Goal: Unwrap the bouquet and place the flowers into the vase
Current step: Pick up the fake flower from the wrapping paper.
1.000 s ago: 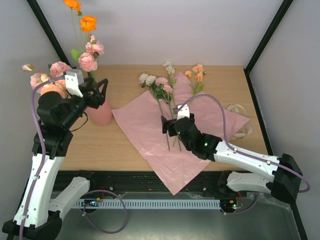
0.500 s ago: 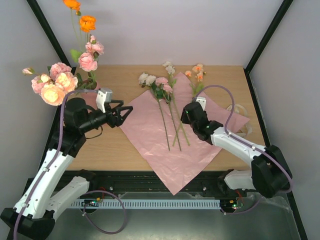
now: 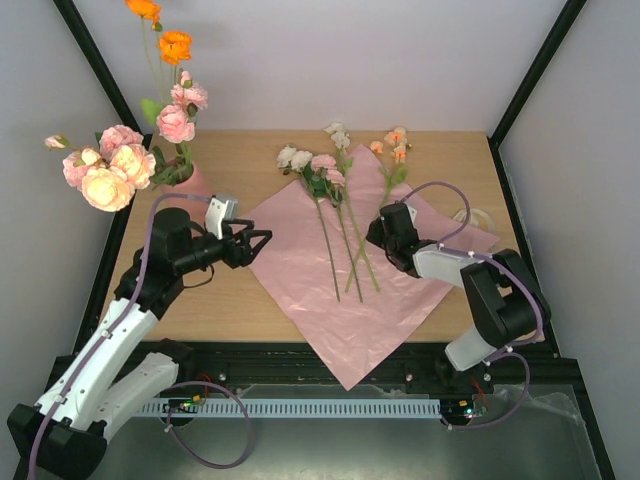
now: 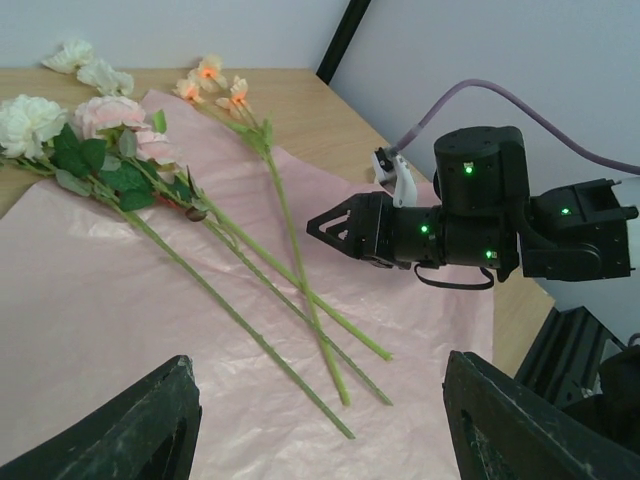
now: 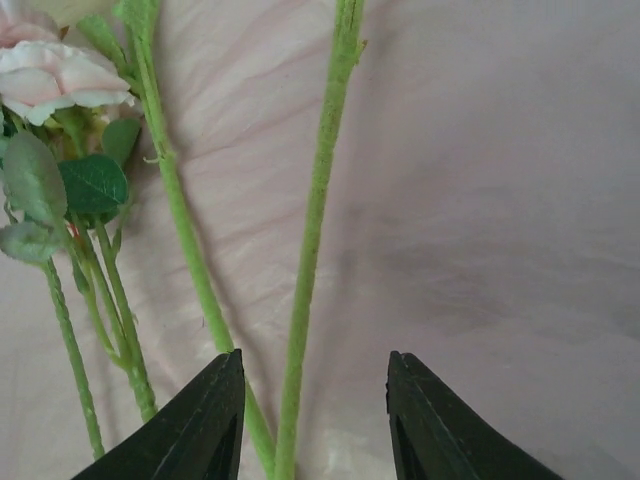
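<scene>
While a green flower stem on crinkled pink wrapping paper is straddled by the half-spread right hand | left hand is held spread wide.

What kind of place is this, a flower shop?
Probably a robot lab booth, not a shop: a left arm and right arm work at a wooden table, with plain white walls and black frame bars close around.

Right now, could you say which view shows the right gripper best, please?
Left wrist: the right gripper whole, side-on, over pink wrapping paper. Top external shows it small from above; right wrist shows only fingertips astride a green stem.
</scene>
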`<state>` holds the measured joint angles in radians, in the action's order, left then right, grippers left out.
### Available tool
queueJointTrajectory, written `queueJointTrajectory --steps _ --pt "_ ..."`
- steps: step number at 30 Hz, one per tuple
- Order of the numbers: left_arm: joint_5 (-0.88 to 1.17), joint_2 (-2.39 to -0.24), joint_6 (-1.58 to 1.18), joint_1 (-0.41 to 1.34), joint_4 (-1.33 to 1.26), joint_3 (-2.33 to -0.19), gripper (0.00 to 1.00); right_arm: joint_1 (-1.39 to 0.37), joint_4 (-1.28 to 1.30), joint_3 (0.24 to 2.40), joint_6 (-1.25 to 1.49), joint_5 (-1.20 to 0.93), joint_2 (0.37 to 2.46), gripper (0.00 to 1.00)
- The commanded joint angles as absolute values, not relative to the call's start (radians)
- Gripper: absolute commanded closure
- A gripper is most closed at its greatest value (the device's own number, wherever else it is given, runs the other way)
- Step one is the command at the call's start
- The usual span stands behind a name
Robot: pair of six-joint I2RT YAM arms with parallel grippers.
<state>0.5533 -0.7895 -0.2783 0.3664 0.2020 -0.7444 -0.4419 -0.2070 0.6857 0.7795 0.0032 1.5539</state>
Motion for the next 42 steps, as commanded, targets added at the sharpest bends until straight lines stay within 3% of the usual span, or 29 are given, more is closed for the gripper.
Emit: queueJointTrajectory --steps 1,11,27,36,42 --pt "0.509 -0.773 -0.256 0.371 0.204 -0.732 0.01 -0.430 -0.343 0.682 0.868 -0.038 1.608 0.63" --pt "0.502 -0.759 -0.257 0.371 0.202 -0.725 0.00 -0.422 -0.413 0.681 0.901 -0.029 1.689 0.66" --pt "0.479 -0.753 -0.255 0.371 0.204 -0.720 0.01 -0.419 -0.482 0.667 0.910 -0.044 1.746 0.85" --pt "0.461 -0.758 -0.250 0.371 0.210 -0.720 0.00 -0.416 -0.534 0.641 0.916 -0.045 1.709 0.99" --pt "0.461 -0.761 -0.248 0.371 0.212 -0.722 0.01 -0.416 -0.540 0.619 0.901 -0.025 1.627 0.99"
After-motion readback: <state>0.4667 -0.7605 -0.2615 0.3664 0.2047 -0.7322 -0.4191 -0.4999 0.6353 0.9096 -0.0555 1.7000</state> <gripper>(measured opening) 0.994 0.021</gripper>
